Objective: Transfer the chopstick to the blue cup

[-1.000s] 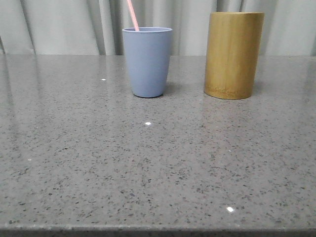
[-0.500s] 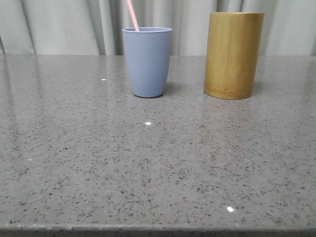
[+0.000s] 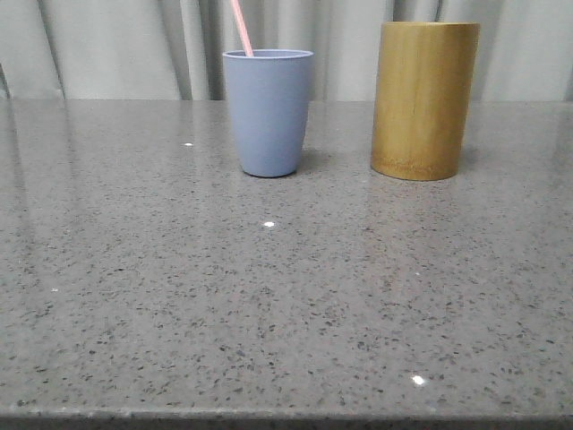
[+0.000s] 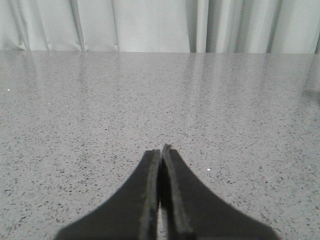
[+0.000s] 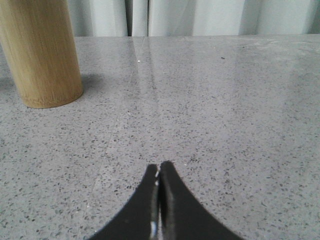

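Well — thin pink chopstick [image 3: 242, 29], tilted

The setting appears to be a staged test bench or lab-style tabletop rather than a lived-in room. Evidence: a broad grey speckled stone-look countertop [image 3: 286, 305] fills the lower three quarters of the front view, polished enough to carry small light reflections. Across the top of the frame hangs a plain pale pleated curtain [image 3: 107, 45], used as a neutral backdrop; the same curtain runs along the top of both wrist views. Two items stand in the upper centre and upper right: a blue cup [image 3: 268, 112] and a bamboo cylinder [image 3: 423, 100]. The exact kind of facility cannot be determined.
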### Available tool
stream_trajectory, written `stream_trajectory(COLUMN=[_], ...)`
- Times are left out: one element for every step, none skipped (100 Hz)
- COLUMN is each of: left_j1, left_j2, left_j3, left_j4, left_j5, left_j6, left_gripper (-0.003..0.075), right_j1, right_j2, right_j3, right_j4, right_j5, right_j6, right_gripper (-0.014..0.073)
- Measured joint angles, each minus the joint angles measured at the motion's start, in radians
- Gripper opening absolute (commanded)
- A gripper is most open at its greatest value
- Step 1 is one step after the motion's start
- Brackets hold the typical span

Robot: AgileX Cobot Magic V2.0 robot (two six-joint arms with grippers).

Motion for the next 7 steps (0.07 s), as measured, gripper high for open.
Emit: stream_trajectory(left_j1=[0.000, 0.000, 0.000, 0.000, 0.000, 0.000, 0.000], left_j2=[0.000, 0.000, 0.000, 0.000, 0.000, 0.000, 0.000], left_j3=[0.000, 0.000, 0.000, 0.000, 0.000, 0.000, 0.000], left_j4=[0.000, 0.000, 0.000, 0.000, 0.000, 0.000, 0.000], left_j5=[0.000, 0.000, 0.000, 0.000, 0.000, 0.000, 0.000], left_j6=[0.000, 0.000, 0.000, 0.000, 0.000, 0.000, 0.000], left_gripper=[-0.0019, -0.0019, -0.0019, -0.0019, -0.0019, -0.0019, -0.0019], right_j1=[0.000, 0.000, 0.000, 0.000, 0.000, 0.000, 0.000], right_j2=[0.000, 0.000, 0.000, 0.000, 0.000, 0.000, 0.000], right_j3=[0.000, 0.000, 0.000, 0.000, 0.000, 0.000, 0.000], right_j4=[0.000, 0.000, 0.000, 0.000, 0.000, 0.000, 0.000], right_j5=[0.000, 0.000, 0.000, 0.000, 0.000, 0.000, 0.000], right_j6=[0.000, 0.000, 0.000, 0.000, 0.000, 0.000, 0.000], right_gripper=[-0.0105, -0.0105, -0.0105, -0.0105, -0.0105, -0.0105, -0.0105])
